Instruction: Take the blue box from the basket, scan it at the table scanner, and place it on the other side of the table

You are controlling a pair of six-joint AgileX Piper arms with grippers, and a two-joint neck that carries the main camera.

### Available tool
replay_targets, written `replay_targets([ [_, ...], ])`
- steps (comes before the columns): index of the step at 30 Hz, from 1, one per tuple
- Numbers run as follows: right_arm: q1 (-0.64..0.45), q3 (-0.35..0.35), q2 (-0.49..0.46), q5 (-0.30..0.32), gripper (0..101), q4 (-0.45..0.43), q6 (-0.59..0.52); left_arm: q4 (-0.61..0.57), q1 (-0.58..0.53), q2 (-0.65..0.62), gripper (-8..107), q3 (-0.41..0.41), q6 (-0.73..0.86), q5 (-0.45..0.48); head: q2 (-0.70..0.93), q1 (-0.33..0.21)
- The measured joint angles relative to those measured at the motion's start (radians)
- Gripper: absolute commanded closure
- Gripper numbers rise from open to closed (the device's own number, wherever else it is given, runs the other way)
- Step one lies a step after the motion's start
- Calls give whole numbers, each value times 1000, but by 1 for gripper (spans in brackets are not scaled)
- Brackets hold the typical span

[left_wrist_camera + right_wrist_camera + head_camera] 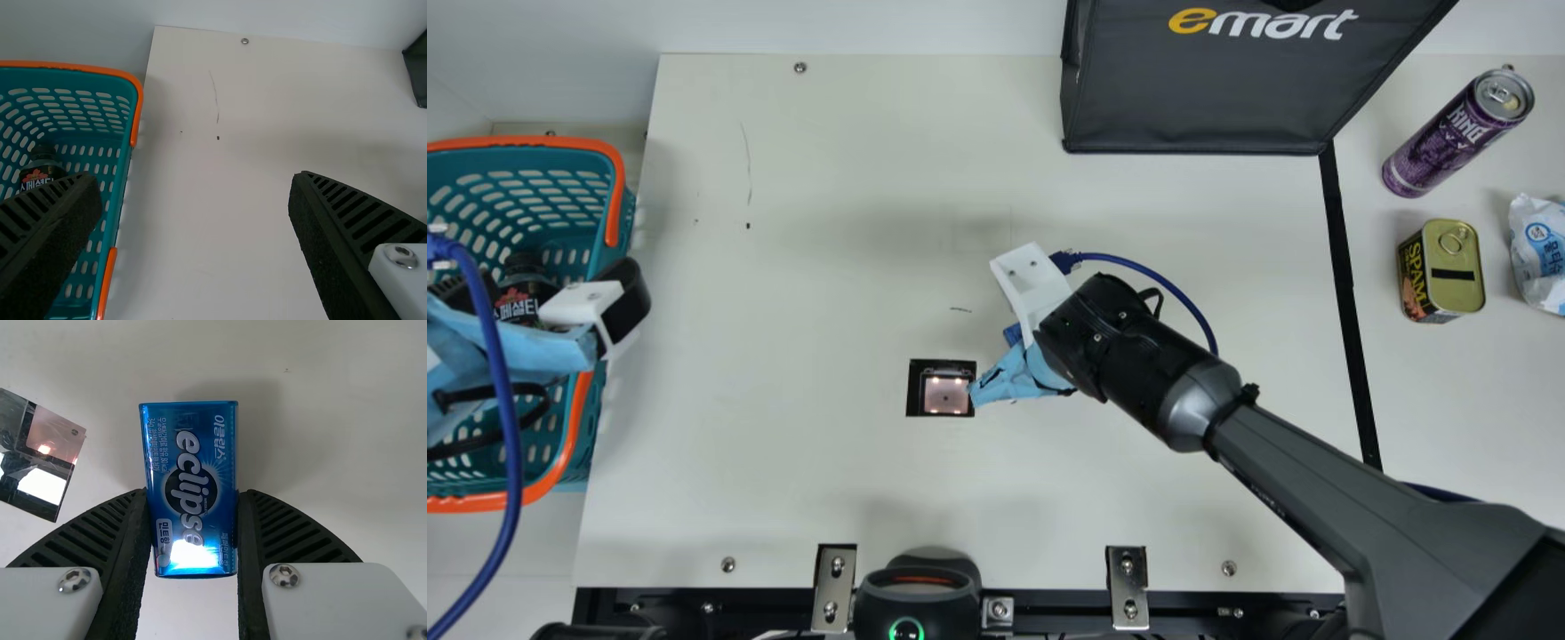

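My right gripper (1021, 302) is just right of the table scanner (945, 394) in the main view, with a bit of the blue box (1012, 335) showing beneath it. From the right wrist, the blue box (190, 460) is pinched between both fingers of my right gripper (192, 495), its printed face toward the camera; the scanner's glass (50, 447) lies off to one side. My left gripper (551, 289) hangs over the basket (609, 204) and its edge. Its fingers stand wide apart with nothing between them in the left wrist view, where the gripper (193, 190) shows beside the basket (113, 200).
A dark-capped bottle (519, 289) is in the basket. A black bag (1200, 89) stands at the back. Right of the black tape line (1347, 311) are a purple can (1449, 138), a yellow-topped tin (1442, 271) and a white-and-blue packet (1538, 253).
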Motion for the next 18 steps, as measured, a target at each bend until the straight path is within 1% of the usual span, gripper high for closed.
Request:
replay_targets([
  [8,-2,-25,-8,34,101,0,-8,0,0,0,9,0,0,0,0,0],
  [18,-8,-36,-10,51,101,-1,-20,0,0,0,9,0,0,0,-17,0],
])
